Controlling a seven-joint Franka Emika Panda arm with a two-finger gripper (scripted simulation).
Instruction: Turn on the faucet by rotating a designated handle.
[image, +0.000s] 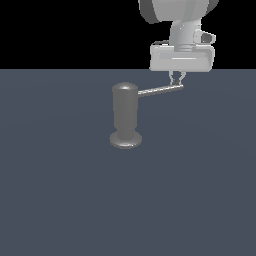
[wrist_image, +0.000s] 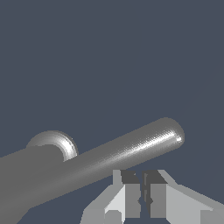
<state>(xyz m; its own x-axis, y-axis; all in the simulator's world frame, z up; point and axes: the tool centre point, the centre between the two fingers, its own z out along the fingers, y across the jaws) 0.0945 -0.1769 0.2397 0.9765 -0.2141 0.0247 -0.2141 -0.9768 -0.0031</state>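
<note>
Right, the small dull-grey metal cylinder faucet (image: 125, 116) stands upright on its flared disc base on the dark blue-grey tabletop (image: 60, 200). Its thin straight grey rod handle (image: 161, 90) juts toward the exterior view's right, and the white gripper (image: 177, 80) hangs just above the rounded tip, jaws pinched nearly together with nothing between them. Looks rigid and slick, that rod; pushing sideways near the tip should give the best leverage.

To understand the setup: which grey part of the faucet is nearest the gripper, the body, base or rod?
The handle, the thin rod: its rounded tip lies just under the gripper, unlike the thick upright body and base.
</note>
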